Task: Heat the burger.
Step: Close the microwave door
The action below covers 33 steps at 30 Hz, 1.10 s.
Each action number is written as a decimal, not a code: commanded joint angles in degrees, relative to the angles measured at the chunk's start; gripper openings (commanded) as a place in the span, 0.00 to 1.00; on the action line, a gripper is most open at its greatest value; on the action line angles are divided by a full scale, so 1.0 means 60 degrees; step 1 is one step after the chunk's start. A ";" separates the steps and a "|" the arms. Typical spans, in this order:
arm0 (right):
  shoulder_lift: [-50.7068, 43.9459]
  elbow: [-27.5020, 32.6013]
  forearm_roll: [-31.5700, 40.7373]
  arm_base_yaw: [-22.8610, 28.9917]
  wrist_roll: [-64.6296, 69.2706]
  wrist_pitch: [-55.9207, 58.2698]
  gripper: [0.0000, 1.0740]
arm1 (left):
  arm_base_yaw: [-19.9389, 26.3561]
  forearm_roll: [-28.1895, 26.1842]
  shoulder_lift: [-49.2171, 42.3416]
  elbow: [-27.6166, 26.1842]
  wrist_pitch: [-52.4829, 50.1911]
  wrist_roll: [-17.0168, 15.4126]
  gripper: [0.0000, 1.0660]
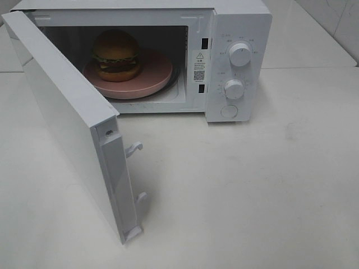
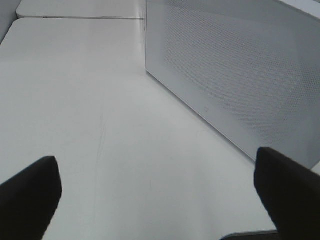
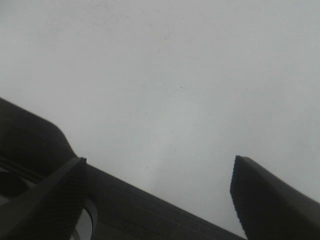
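Spreading wide and empty, the left gripper [image 2: 159, 200] and right gripper [image 3: 157, 197] hang above the white table [image 2: 75, 100]. Inside the open microwave [image 1: 238, 28], the burger [image 1: 116, 54] stands upright on the pink plate [image 1: 159, 77], its glossy brown bun on top with lettuce, cheese and dark patty layered beneath.

We look along our right gripper [image 3: 159, 159] and find its two dark fingers [image 3: 265, 200] standing wide apart, with nothing held or touched between them. Beyond the fingers a pale, almost white surface [image 3: 175, 65] fills nearly all we can see. It is plain and evenly lit, with only a few faint hairline marks on it. From beside one finger a dark housing [image 3: 35, 140] of the gripper runs as a broad slanted band behind the gap, with fine ridges along it. Near that finger's base we make out a small curved pale edge, too blurred to identify.
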 commanded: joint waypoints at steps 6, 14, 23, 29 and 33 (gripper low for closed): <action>-0.1757 0.0525 0.0000 -0.1757 -0.0038 -0.0487 0.71 | 0.0019 -0.0010 -0.0143 0.0000 -0.0124 -0.0048 0.92; -0.3323 0.0525 0.0382 -0.3132 -0.0544 -0.0487 0.71 | 0.0019 -0.0010 -0.0143 0.0000 -0.0124 -0.0048 0.92; -0.4985 0.0525 0.0487 -0.3915 -0.0649 -0.0487 0.71 | 0.0019 -0.0010 -0.0143 0.0000 -0.0124 -0.0048 0.92; -0.5472 0.0525 0.0468 -0.4221 -0.0621 -0.0487 0.70 | 0.0019 -0.0010 -0.0124 0.0000 -0.0124 -0.0048 0.92; -0.5472 0.0525 0.0458 -0.4211 -0.0592 -0.0487 0.70 | 0.0019 -0.0010 -0.0115 0.0000 -0.0124 -0.0048 0.92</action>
